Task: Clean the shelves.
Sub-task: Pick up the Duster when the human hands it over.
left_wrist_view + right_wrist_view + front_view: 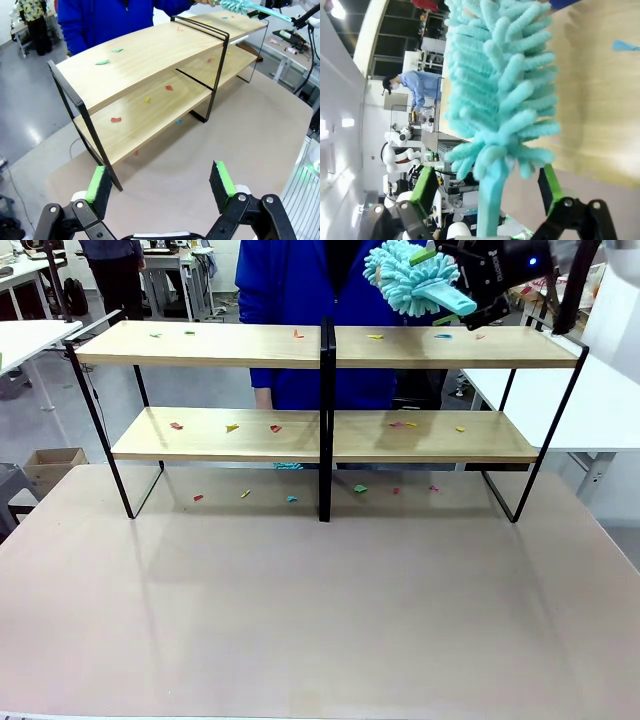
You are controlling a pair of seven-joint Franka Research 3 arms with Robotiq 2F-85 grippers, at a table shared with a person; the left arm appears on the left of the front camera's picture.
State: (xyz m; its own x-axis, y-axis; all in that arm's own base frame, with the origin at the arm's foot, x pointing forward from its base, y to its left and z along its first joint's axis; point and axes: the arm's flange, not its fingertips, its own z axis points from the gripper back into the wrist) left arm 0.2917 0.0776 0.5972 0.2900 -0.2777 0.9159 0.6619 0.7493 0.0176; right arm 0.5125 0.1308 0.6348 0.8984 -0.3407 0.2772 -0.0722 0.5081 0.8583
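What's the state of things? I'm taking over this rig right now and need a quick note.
Left gripper: open, empty, over the table near the left end of the shelves.
Right gripper: carries the teal duster above the top board's right half. Its fingers stand apart beside the handle, so the hold is unclear.
Done: nothing visible. Coloured scraps lie on both boards and on the table beneath.
Left: sweep both boards.
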